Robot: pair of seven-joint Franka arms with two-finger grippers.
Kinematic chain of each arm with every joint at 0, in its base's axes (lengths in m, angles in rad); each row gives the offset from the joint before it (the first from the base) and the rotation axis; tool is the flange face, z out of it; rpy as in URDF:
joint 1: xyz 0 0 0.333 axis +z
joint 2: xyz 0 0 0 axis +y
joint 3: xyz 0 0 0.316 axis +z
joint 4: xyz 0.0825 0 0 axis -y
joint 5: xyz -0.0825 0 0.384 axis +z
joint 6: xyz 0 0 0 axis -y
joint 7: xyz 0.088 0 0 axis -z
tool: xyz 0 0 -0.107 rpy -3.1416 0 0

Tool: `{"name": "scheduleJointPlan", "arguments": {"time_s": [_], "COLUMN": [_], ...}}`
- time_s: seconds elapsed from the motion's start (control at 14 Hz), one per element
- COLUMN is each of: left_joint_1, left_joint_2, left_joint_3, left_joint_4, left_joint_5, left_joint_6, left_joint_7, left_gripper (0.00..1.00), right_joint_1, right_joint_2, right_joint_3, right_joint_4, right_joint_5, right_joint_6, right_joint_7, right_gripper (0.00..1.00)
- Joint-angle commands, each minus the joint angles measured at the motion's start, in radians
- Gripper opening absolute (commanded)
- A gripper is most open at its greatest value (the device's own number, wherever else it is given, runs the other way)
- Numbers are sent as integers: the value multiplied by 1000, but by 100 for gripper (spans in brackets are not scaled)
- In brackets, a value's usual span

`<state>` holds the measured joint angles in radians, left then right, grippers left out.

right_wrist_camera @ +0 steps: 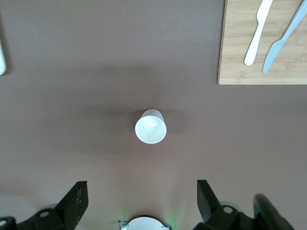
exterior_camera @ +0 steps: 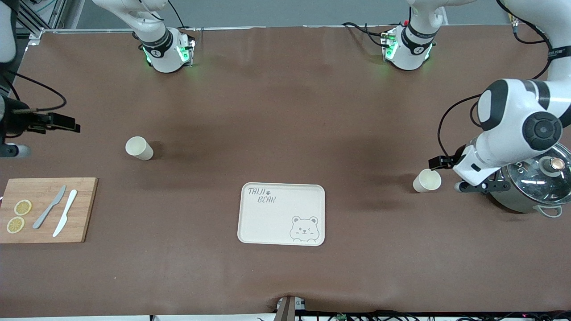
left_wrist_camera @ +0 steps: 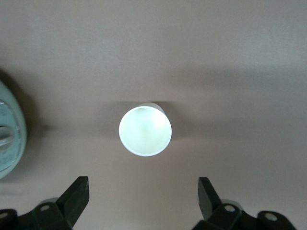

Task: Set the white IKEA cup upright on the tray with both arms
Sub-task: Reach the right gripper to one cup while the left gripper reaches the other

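Clock bearings are read from the tray (exterior_camera: 254,223) in the front view, with 12 toward the bases.

Item 1, left gripper (left_wrist_camera: 142,184): over the table at 3 o'clock. Jaws are spread wide and hold nothing. The pot-side cup (exterior_camera: 427,181) appears to stand mouth up below it, ahead of the fingertips rather than between them.

Item 2, right gripper (right_wrist_camera: 141,187): over the table at 10 o'clock. Jaws are equally wide and empty, with the board-side cup (exterior_camera: 139,148) below and ahead of them.

Item 3, tray: bare, nearer the front camera than both cups and well apart from each.

Step in hand, as I judge it: approach before the grasp. I would centre each cup between the fingers, descend straight, close on the wall below the rim, and keep it level on the way to the tray.

Surroundings: pot (exterior_camera: 533,185) with a glass lid at 3 o'clock, near the left gripper's cup. It is the main hazard, so I would keep that arm's wrist off it. Board (exterior_camera: 84,209) at 9 o'clock holds two knives (exterior_camera: 57,213) and lemon slices (exterior_camera: 18,216), clear of the paths.
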<state>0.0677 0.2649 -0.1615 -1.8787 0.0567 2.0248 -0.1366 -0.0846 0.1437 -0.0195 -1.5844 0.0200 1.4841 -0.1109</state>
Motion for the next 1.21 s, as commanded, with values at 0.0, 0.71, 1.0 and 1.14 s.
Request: {"name": "scheduleJointPlan", "arguments": {"time_s": [0.0,0.71,1.0,1.14], "left_joint_1": [17,107,103,112], "left_joint_2": [30,169,186,200], "left_joint_3": [0,-7,-10,-12], "left_joint_4": [-30,-20,-20,-19], "left_joint_5": [43,38,40,38], "left_joint_6": [46,120,120,136], "left_joint_7": [-15,-21,-20,-12], "left_gripper": [100,100,99,97], "right_joint_1": [-17,-53,-55,-56], "right_joint_2": [-29,-75,-70,-65], "right_joint_3": [9,9,9,9], "right_joint_4": [-144,-590,-695,-723], "right_joint_5": [-20,-18,-18,-18], "right_joint_6": [112,537,676,715], "right_joint_7": [8,8,8,8], "right_gripper": [100,100,100,96]}}
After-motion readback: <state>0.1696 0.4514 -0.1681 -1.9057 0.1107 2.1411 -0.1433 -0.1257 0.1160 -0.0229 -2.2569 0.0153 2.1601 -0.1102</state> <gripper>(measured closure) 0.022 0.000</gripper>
